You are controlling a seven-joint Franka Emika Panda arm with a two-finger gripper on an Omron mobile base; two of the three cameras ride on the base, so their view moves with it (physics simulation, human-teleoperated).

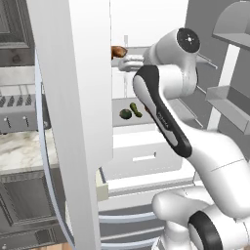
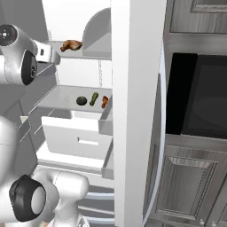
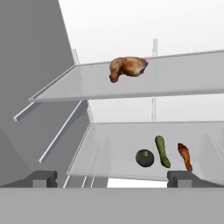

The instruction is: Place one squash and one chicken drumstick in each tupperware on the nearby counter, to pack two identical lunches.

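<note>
Claw [image 3: 112, 177] wide open, empty, facing fridge shelves: picking step, reach next for plump drumstick [image 3: 127, 67] on upper shelf [image 3: 183, 78], then close.

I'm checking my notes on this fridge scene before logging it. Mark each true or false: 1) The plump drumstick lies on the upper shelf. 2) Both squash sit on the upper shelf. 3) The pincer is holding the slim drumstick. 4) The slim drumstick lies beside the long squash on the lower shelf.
1) True: the plump drumstick lies on the upper shelf.
2) False: the round squash and the long squash both sit on the lower shelf.
3) False: the pincer is open and holds nothing.
4) True: the slim drumstick lies next to the long squash, apart from it.
</note>
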